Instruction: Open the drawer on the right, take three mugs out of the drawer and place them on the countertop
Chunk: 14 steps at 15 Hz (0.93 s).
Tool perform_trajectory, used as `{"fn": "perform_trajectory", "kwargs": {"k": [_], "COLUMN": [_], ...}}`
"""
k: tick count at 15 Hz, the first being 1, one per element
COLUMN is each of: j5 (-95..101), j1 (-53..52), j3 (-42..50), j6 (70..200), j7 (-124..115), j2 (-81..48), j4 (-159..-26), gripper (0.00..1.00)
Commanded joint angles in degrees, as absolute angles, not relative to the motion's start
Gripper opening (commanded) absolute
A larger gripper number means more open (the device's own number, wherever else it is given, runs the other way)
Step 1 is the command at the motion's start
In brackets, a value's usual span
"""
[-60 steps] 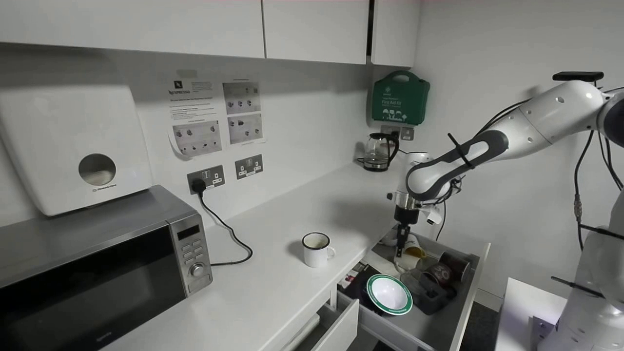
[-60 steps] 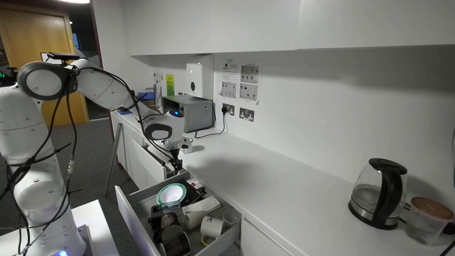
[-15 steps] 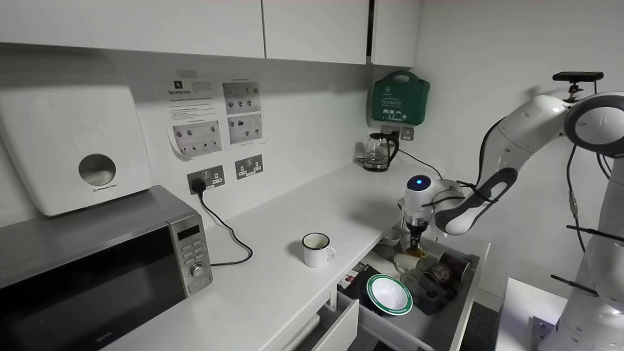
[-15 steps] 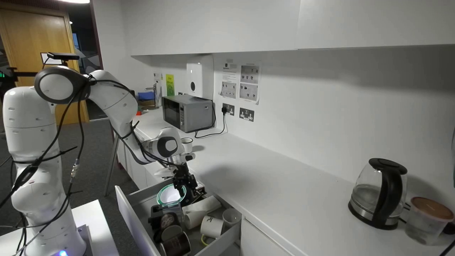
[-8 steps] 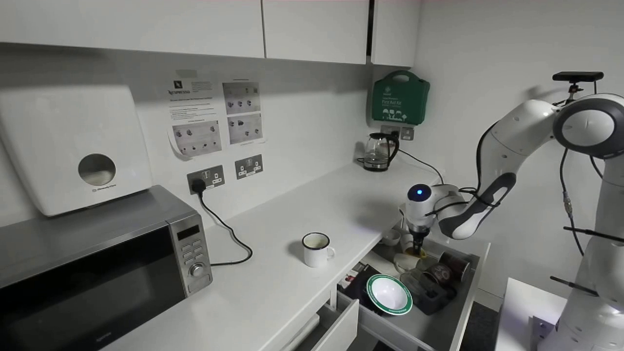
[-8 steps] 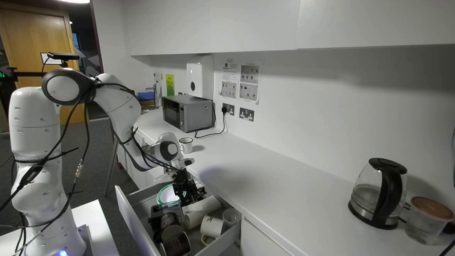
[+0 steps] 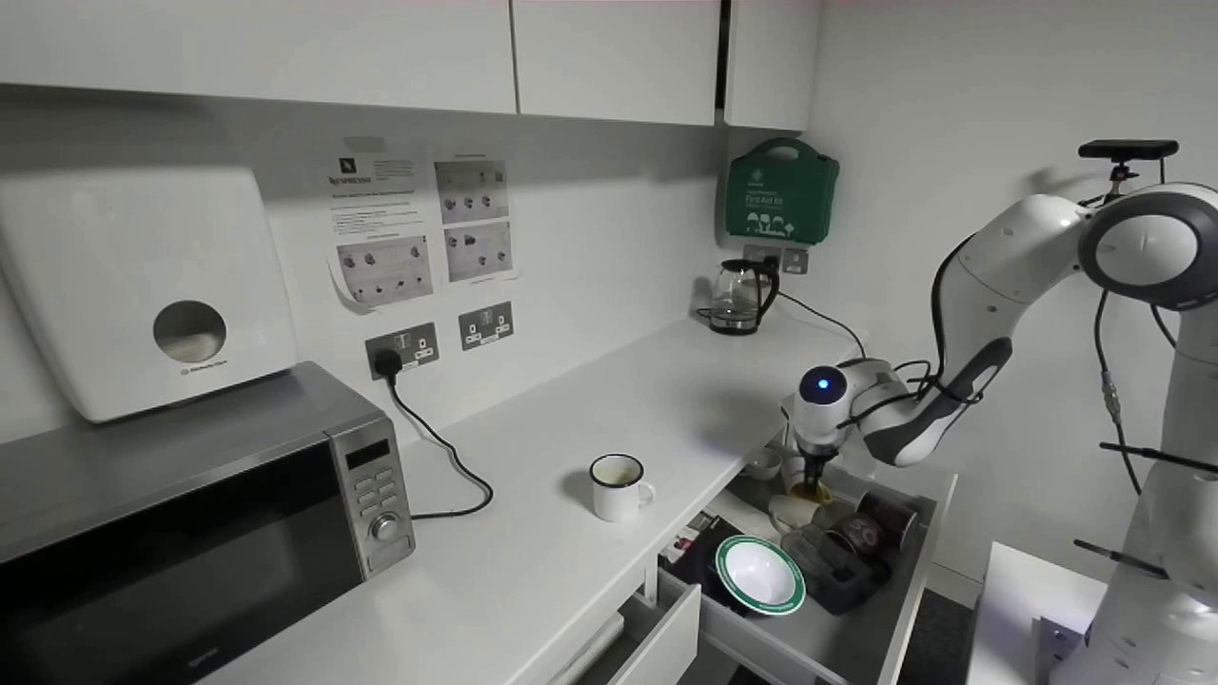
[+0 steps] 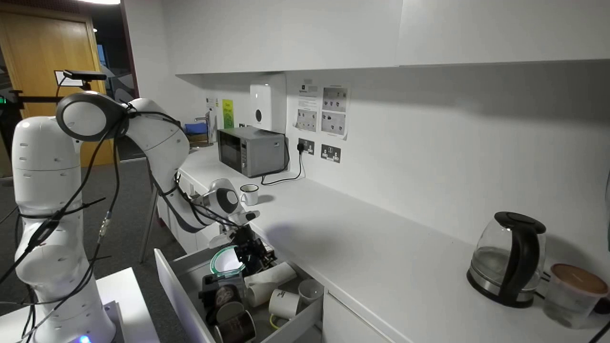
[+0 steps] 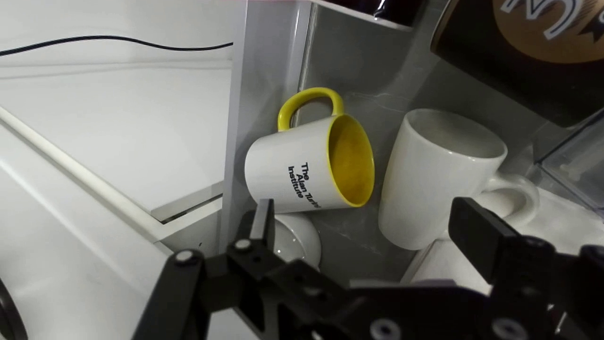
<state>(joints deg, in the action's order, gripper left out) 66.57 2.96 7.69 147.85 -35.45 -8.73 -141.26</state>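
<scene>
The drawer (image 8: 178, 297) stands pulled out, with several mugs lying inside. A white mug with yellow inside and handle (image 9: 302, 165) rests on its side against the drawer wall. Beside it leans a plain pale mug (image 9: 420, 189), also visible in an exterior view as a pale mug (image 8: 259, 294). My gripper (image 9: 362, 208) is open, reaching down into the drawer, tilted; nothing is between its fingers. In the wrist view one finger overlaps the yellow-handled mug's lower edge, the other the pale mug; contact cannot be told. A white dark-rimmed mug (image 7: 617, 493) stands upright on the countertop (image 7: 533, 552).
Also in the drawer are a white bowl (image 9: 302, 238), dark mugs (image 8: 237, 328), a green-rimmed plate (image 7: 759, 575) and a black box (image 7: 842, 576). A smaller drawer (image 7: 661, 642) is ajar alongside. A kettle (image 8: 507, 262) and microwave (image 7: 190, 533) occupy the counter.
Over the last few seconds my gripper has come down lower into the drawer and tilted. It barely moves in the last half second. The mugs look unmoved.
</scene>
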Motion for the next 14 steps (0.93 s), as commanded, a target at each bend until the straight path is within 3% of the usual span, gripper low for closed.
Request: {"fn": "perform_trajectory", "kwargs": {"k": [1, 14], "j5": [71.4, 71.9], "j1": [3.1, 3.7], "j3": [7.8, 6.9], "j6": [146.6, 144.2], "j7": [-39.8, -39.6], "j2": [-9.1, -8.7], "j4": [-140.4, -141.0], "gripper": [1.0, 1.0]}}
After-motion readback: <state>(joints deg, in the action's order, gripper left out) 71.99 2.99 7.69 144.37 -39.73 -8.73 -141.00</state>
